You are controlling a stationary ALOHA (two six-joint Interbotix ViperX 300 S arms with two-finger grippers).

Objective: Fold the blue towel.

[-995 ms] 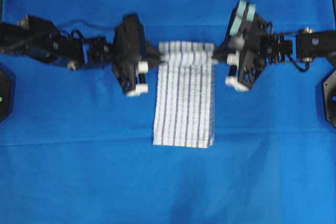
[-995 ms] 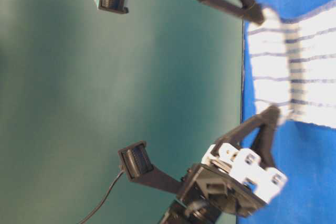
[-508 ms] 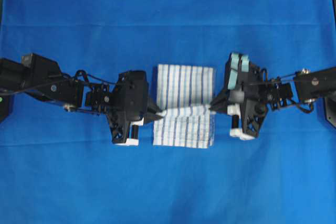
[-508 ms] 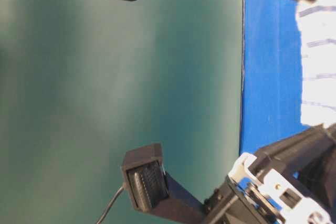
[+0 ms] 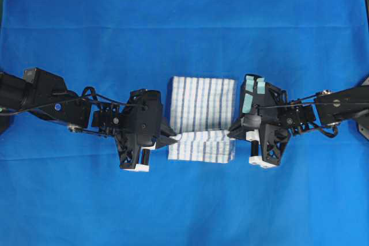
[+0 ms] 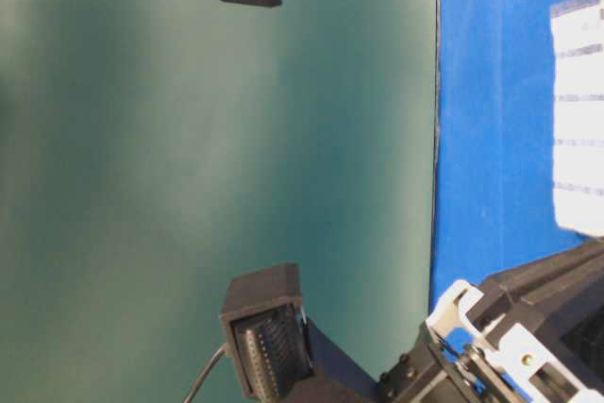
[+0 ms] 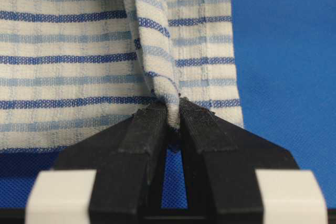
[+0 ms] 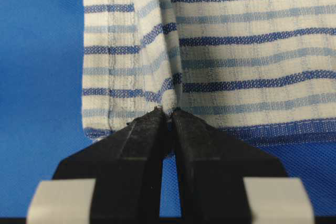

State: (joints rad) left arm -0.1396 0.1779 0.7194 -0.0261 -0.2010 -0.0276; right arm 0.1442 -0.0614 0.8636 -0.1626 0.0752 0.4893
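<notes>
Overhead view: blue towel [image 5: 201, 118] white, blue-striped, partly folded; left tool [image 5: 174, 137], right tool [image 5: 232, 132] clamped on its corners.

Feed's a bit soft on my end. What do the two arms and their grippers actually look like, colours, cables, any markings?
Both arms are black, with thin black cables looping along the links. The left gripper and right gripper have black fingers with rough, textured pads on white blocks. The right wrist carries pale teal pieces. No readable markings show.

Black arms [image 5: 63, 105], white tool blocks, black cables, teal pad on right.
</notes>
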